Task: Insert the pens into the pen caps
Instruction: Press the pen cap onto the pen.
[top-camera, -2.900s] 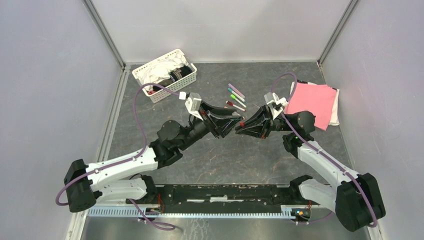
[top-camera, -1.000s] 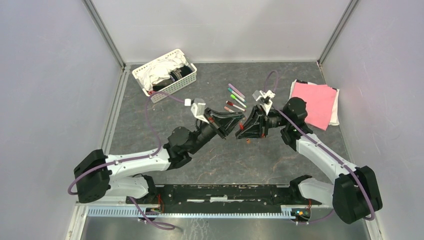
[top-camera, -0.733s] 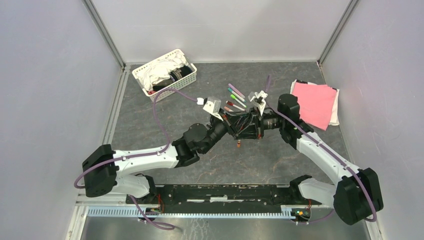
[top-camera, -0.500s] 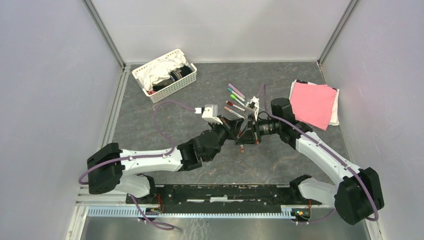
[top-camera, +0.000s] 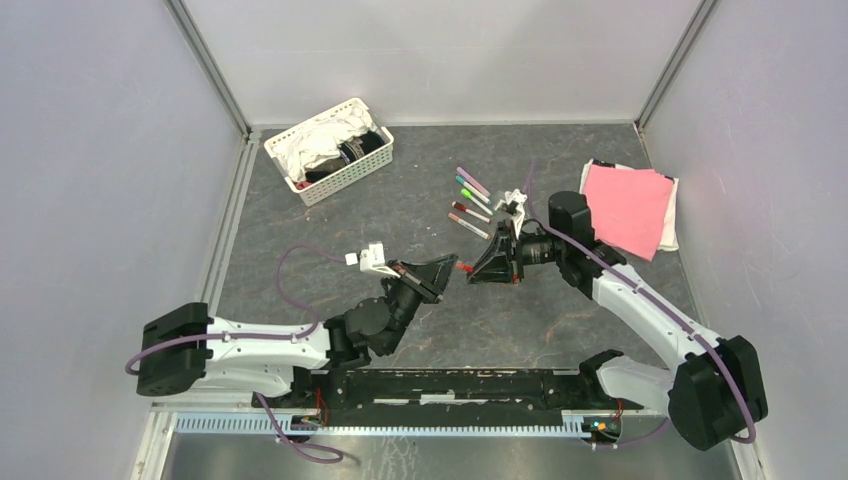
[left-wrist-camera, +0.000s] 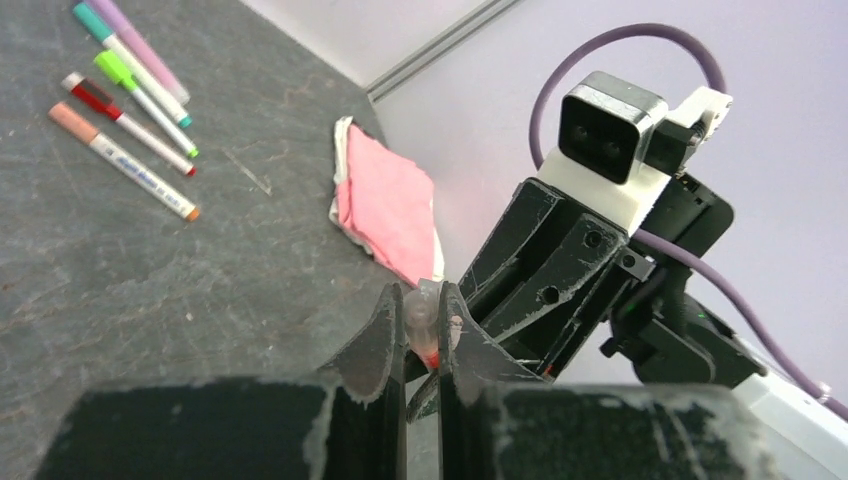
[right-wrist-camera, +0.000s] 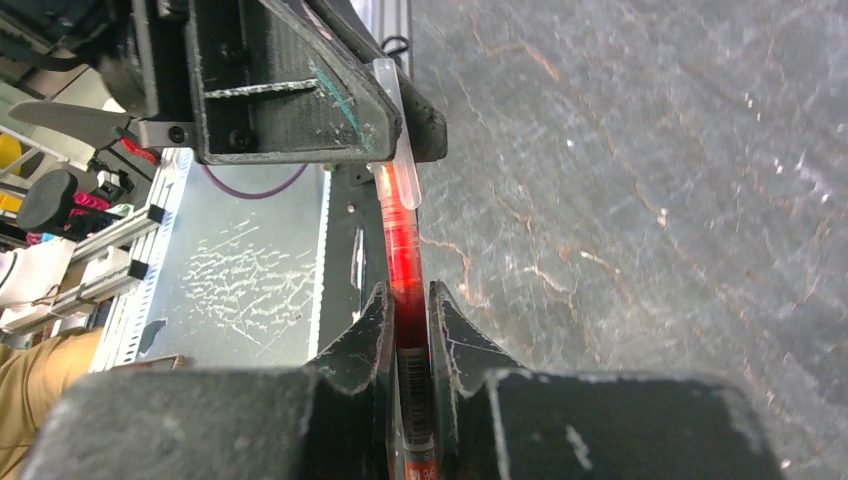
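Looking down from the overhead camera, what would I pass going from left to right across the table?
White basket → left gripper → right gripper → pink cloth. The loose pens sit above the right gripper's tip, so their place in the order is unclear.

At the far left of your counter you have a white slatted basket, set at an angle and stuffed with white and dark fabric. On the far right lies a pink cloth, folded flat on a white cloth that shows along its right side. The counter is dark grey and veined, with pale walls around it and a ribbed metal rail along the near edge.
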